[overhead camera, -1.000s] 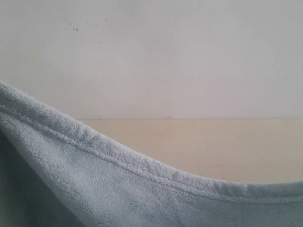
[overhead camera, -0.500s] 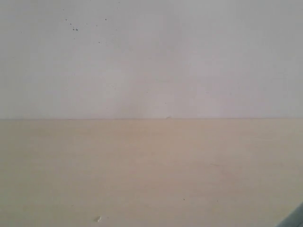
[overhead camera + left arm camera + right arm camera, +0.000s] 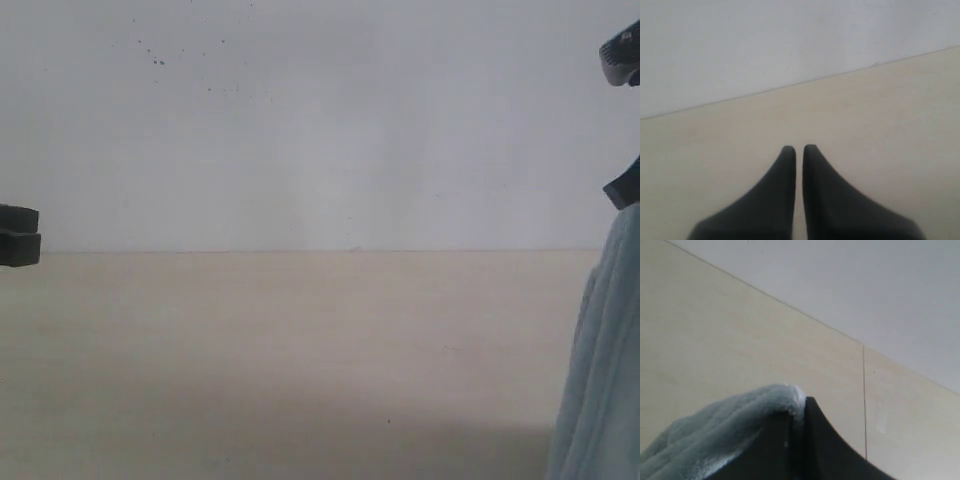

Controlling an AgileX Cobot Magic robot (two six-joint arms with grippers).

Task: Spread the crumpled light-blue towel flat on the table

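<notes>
The pale light-blue towel (image 3: 600, 370) hangs in a bunched vertical fold at the far right edge of the exterior view, over the beige table (image 3: 300, 350). My right gripper (image 3: 624, 188) holds it from above. In the right wrist view the right gripper (image 3: 799, 407) is shut on a fluffy fold of the towel (image 3: 730, 425), which drapes over one finger. My left gripper (image 3: 15, 235) shows at the far left edge, above the table. In the left wrist view the left gripper (image 3: 799, 148) is shut with nothing between its fingers, and the bare table (image 3: 865, 125) lies beneath it.
A white wall (image 3: 320, 120) rises behind the table's far edge. A thin seam line (image 3: 863, 400) runs across the tabletop in the right wrist view. Most of the towel lies outside every view.
A second ago the towel sagged across the lower exterior view. It then left the frame and now hangs at the right edge. The left gripper has come into view at the left edge.
</notes>
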